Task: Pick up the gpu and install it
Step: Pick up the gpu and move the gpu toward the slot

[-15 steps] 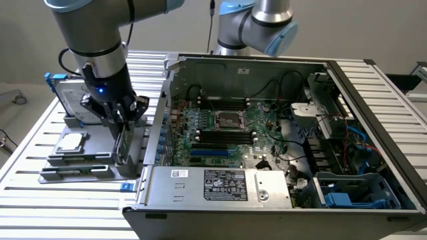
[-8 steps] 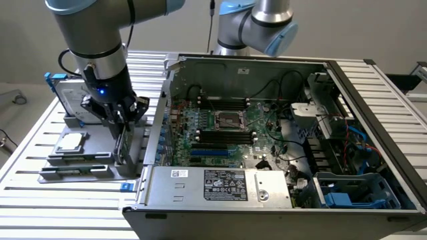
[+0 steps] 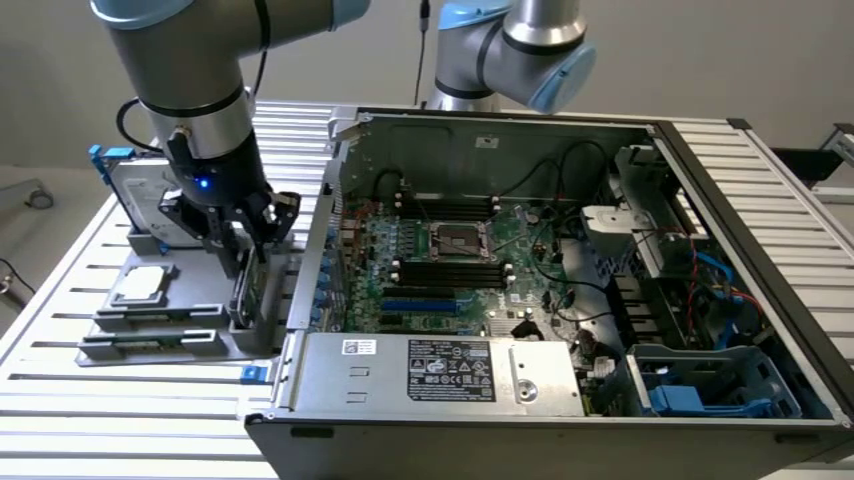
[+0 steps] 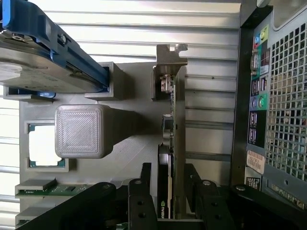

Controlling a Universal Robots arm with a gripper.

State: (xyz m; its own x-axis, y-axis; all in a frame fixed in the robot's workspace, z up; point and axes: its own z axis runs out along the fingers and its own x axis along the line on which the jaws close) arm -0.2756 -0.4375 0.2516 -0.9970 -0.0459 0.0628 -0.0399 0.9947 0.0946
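Observation:
The gpu point(image 4: 174, 120) stands on edge in the grey holder point(image 3: 174, 322) outside the open computer case point(image 3: 400, 375). Its green board, black cover and silver end bracket point(image 4: 170, 55) are seen edge-on in the wrist view. My gripper point(image 4: 169, 191) is lowered over the card, with one black finger point(image 4: 145, 187) on the cover side and the other beside the board side. A narrow gap remains on each side, so the gripper is open around the card. In the exterior view the gripper point(image 3: 244, 250) sits low over the gpu point(image 3: 243, 292) at the holder's case-side edge.
A silver hard drive with blue rails point(image 3: 134, 188) leans at the holder's back, and a square processor chip point(image 3: 143, 285) lies in its pocket. The motherboard point(image 3: 441, 262) lies inside the case. A second arm point(image 3: 521, 50) stands behind the case. The slatted table point(image 3: 120, 400) surrounds everything.

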